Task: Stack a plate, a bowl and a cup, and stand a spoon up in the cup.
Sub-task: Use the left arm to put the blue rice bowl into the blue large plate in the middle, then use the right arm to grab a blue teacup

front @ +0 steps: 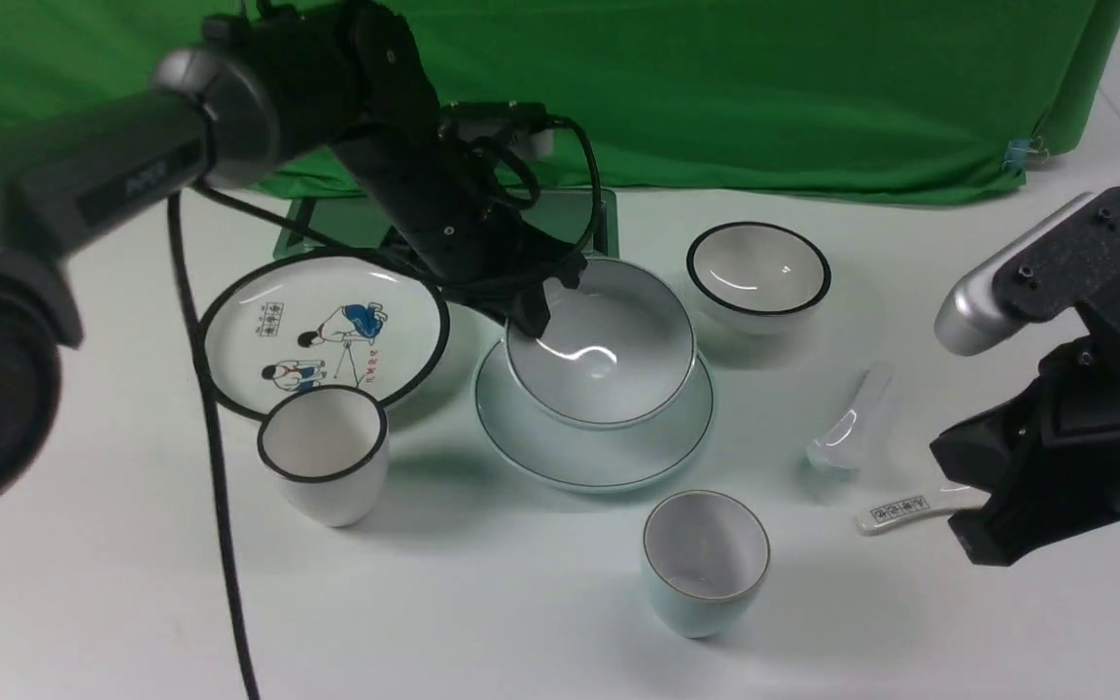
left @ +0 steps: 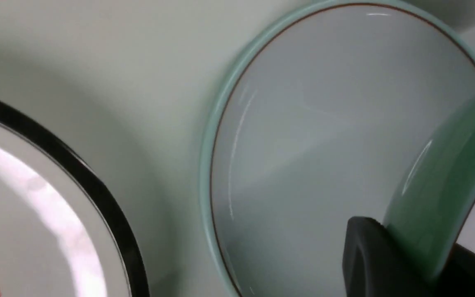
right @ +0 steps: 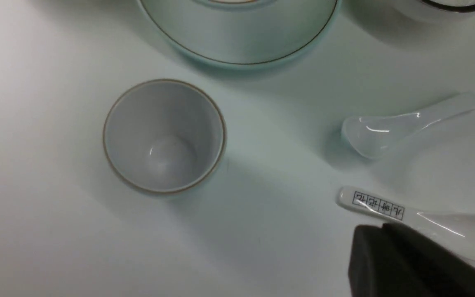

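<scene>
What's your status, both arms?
Left end effector shut on bowl, above plate. Right end effector shut, empty. Cup upright, unstacked. Nothing visible between bowl and plate.

Bright, even light falls on the white tabletop (front: 113, 603), casting soft shadows beside the white black-rimmed ceramic cup (front: 323, 457). Glare curves inside the wide pale blue-green ceramic bowl (front: 604, 340). The front view is mostly sharp; the left wrist view is dimmer and softer, with a broad pinkish glare band across the white black-rimmed ceramic plate (left: 27, 231).
</scene>
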Controlling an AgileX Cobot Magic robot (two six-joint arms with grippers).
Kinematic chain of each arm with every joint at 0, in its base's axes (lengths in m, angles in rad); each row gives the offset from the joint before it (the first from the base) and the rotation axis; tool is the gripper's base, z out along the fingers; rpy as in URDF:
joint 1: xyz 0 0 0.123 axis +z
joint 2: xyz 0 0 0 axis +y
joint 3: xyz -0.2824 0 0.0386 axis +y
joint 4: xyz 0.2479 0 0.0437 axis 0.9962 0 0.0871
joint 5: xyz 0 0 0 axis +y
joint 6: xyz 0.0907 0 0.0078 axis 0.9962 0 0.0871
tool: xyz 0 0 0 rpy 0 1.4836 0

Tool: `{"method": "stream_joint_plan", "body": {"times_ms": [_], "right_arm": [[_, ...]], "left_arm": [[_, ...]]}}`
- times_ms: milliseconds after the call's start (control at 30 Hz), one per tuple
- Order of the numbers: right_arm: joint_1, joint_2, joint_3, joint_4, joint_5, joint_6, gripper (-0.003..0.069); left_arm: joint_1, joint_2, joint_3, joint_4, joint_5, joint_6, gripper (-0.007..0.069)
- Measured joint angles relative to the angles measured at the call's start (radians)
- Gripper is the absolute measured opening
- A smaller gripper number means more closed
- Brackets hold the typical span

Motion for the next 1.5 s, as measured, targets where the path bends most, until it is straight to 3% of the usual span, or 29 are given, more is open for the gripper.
{"method": "stream_joint_plan", "body": {"times_ms": [267,400,500,533,567,633,733,867,1067,1133,1233,1267,1300,1367,1500], "right_arm": [[0.000,0.089,-0.028,0.000,0.062,-0.008,0.0071],[0.000,0.147,-0.092,0.000,0.128,-0.020,0.0112],[0.020,0.209,-0.178,0.000,0.176,-0.034,0.0233],[0.022,0.213,-0.178,0.000,0.178,-0.034,0.0233],[0.041,0.238,-0.213,0.000,0.183,-0.046,0.0310],[0.070,0.273,-0.247,0.001,0.179,-0.053,0.0396],[0.114,0.353,-0.293,0.002,0.160,-0.071,0.0503],[0.140,0.446,-0.333,0.003,0.157,-0.071,0.0533],[0.164,0.582,-0.351,0.004,0.155,-0.071,0.0502],[0.168,0.614,-0.351,0.005,0.152,-0.071,0.0444],[0.168,0.645,-0.351,0.005,0.144,-0.071,0.0319],[0.168,0.645,-0.351,0.005,0.144,-0.071,0.0308],[0.168,0.652,-0.352,0.004,0.141,-0.071,0.0213],[0.168,0.652,-0.367,0.004,0.160,-0.072,0.0097],[0.168,0.652,-0.477,0.001,0.248,-0.073,0.0084]], "left_arm": [[0.000,0.066,-0.022,0.009,-0.004,-0.004,0.0009],[0.000,0.066,-0.028,0.035,-0.019,-0.004,0.0067],[0.000,0.050,-0.065,0.061,0.031,-0.004,0.0171],[0.000,0.048,-0.069,0.064,0.036,-0.004,0.0177],[0.000,0.030,-0.103,0.085,0.085,-0.004,0.0218],[-0.001,-0.009,-0.154,0.129,0.161,-0.004,0.0263],[-0.001,-0.114,-0.179,0.260,0.208,-0.049,0.0279],[-0.001,-0.254,-0.148,0.340,0.215,-0.083,0.0230],[-0.001,-0.492,0.075,0.344,0.213,-0.085,0.0083],[-0.001,-0.580,0.229,0.344,0.170,-0.085,0.0031],[-0.001,-0.690,0.415,0.347,0.068,-0.086,0.0001],[-0.001,-0.697,0.428,0.348,0.060,-0.086,0.0000],[-0.001,-0.744,0.513,0.351,0.006,-0.086,-0.0003],[-0.001,-0.814,0.631,0.352,-0.070,-0.086,-0.0006],[-0.001,-0.913,0.791,0.351,-0.158,-0.086,-0.0007]]}}
